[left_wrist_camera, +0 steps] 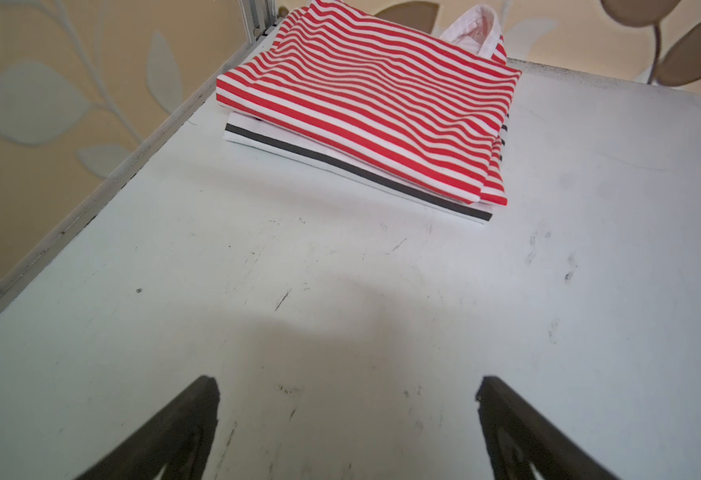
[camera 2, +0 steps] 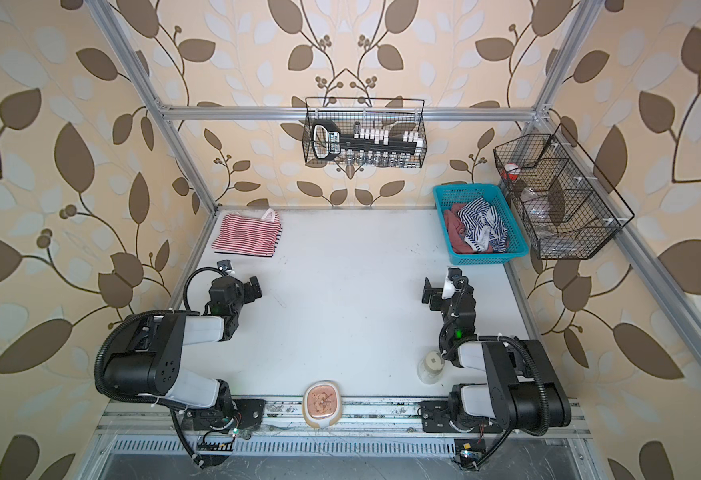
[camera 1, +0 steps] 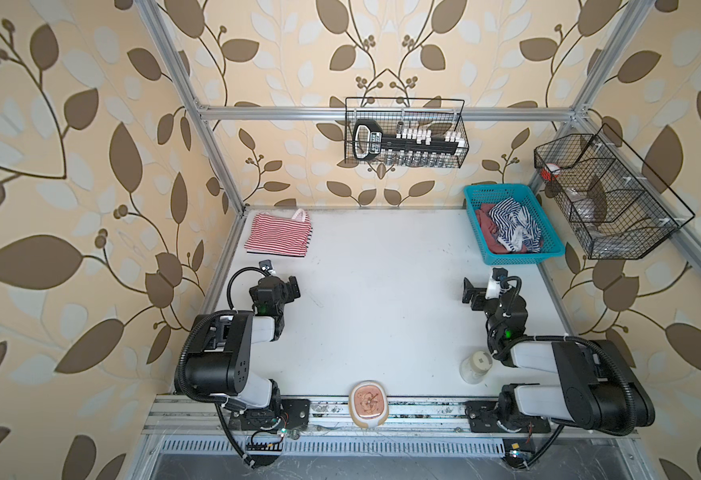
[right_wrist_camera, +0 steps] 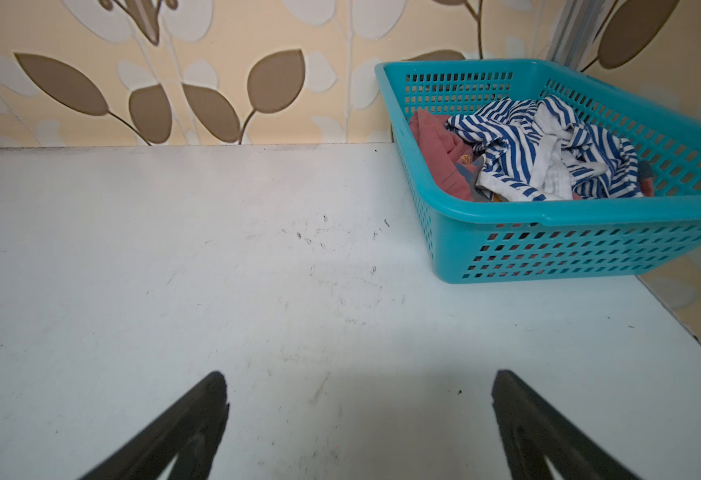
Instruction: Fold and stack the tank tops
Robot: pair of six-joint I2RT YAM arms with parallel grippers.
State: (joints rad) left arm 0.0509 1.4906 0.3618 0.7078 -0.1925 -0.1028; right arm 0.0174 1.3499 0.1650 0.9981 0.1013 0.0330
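A folded red-and-white striped tank top (camera 1: 280, 235) (camera 2: 249, 236) (left_wrist_camera: 373, 104) lies at the far left corner of the table, with a white layer with a dark stripe (left_wrist_camera: 340, 162) showing beneath it. A crumpled navy-and-white striped tank top (camera 1: 512, 226) (camera 2: 481, 226) (right_wrist_camera: 548, 153) sits in the teal basket on top of a dusty red one (camera 1: 490, 226) (right_wrist_camera: 436, 141). My left gripper (camera 1: 294, 287) (left_wrist_camera: 348, 386) hovers open and empty in front of the folded top. Short of the basket, my right gripper (camera 1: 471, 295) (right_wrist_camera: 361, 378) is open and empty too.
The teal basket (camera 1: 502, 255) stands at the far right corner. A black wire basket (camera 1: 407, 133) hangs on the back rail and another (camera 1: 606, 199) on the right rail. A clear jar (camera 1: 475, 365) stands by the right arm. A beige dish (camera 1: 367, 403) sits at the front edge.
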